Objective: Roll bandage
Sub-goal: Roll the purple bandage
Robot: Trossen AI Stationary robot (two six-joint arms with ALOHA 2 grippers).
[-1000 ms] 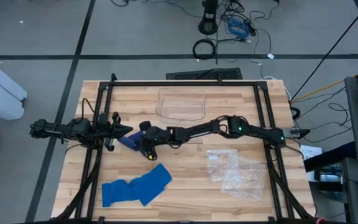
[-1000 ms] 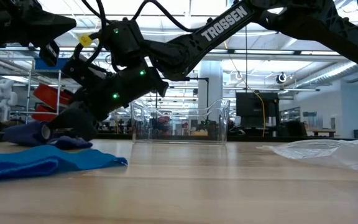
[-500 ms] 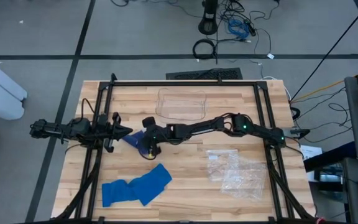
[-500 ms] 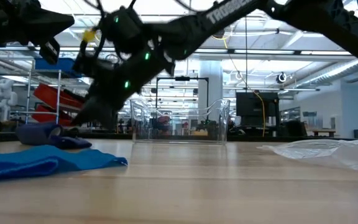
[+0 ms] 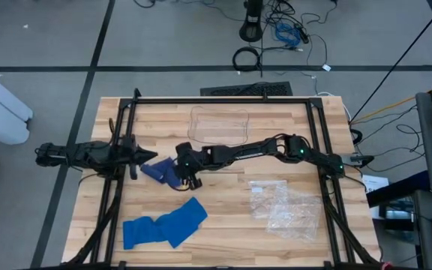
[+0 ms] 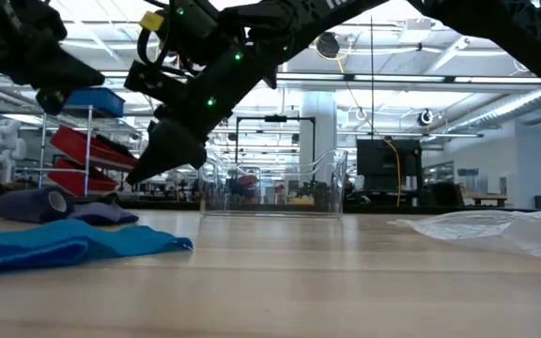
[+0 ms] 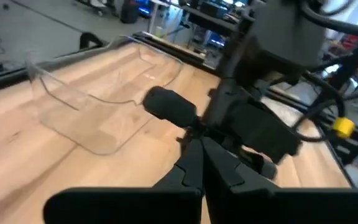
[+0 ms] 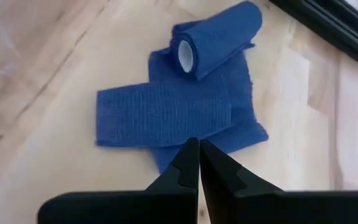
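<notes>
The wooden table (image 5: 223,202) carries everything, and the two arms meet over its middle, somewhat toward the left edge. A clear plastic tray (image 5: 218,124) stands near the far edge at centre, and a crumpled clear plastic bag (image 5: 280,208) lies toward the right front corner; both are well apart from the work. A flat blue cloth strip (image 5: 163,223) lies near the front left corner, untouched. The bandage (image 8: 185,99) lies just left of the table's centre: a partly wound roll on a white core, with its loose tail spread flat on the wood beside it. The right gripper (image 8: 198,163) has its fingers pressed together and holds nothing; it hangs above the table, clear of the wood, with the loose tail directly ahead of its tips and the roll just beyond that. The left gripper (image 7: 199,149) is likewise pressed together and empty, pointing in from the left edge toward the roll, well above it and not touching. In the high view the roll's long axis lies slantwise, roughly along the line between the two grippers, so it would have to travel along the tail to wind it. Judgement: the right gripper is nearer, and better lined up with the tail; rolling is only partly done.
</notes>
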